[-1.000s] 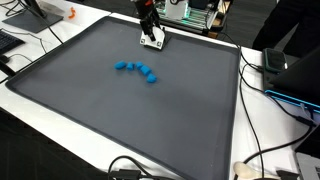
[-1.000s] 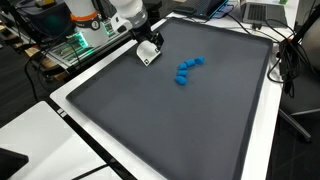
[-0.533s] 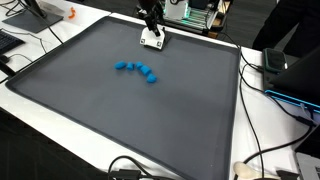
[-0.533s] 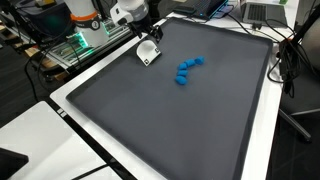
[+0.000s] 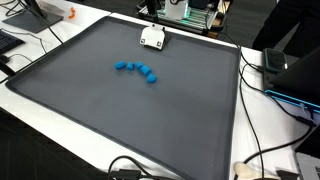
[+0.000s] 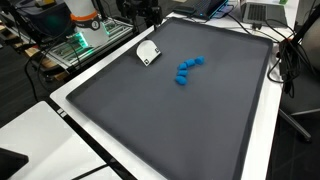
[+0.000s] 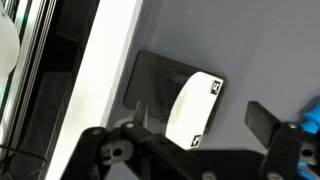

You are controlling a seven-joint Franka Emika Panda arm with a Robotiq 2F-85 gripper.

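Gripper: the gripper (image 7: 180,132) is hovering above the far edge of the dark mat (image 5: 120,120), with its jaws standing wide apart and gripping nothing.
Fingers: in the wrist view the two dark fingers (image 7: 268,122) are framing the white block from either side without touching it.
White block: the white block (image 7: 193,110) is lying on the mat close to its far edge and is showing in both exterior views (image 5: 153,38) (image 6: 148,53). It is the thing nearest to the gripper.
Black plate: a flat black plate (image 7: 150,80) is sitting under the white block, sticking out past it toward the mat's border.
Marking: a small dark square mark is showing near one end of the white block. Its detail is too small to read.
Blue pieces: a curved row of small blue pieces (image 5: 136,69) (image 6: 187,70) is lying near the middle of the mat, well apart from the white block.
Table: the white table (image 5: 250,120) is showing as a pale border all around the mat.
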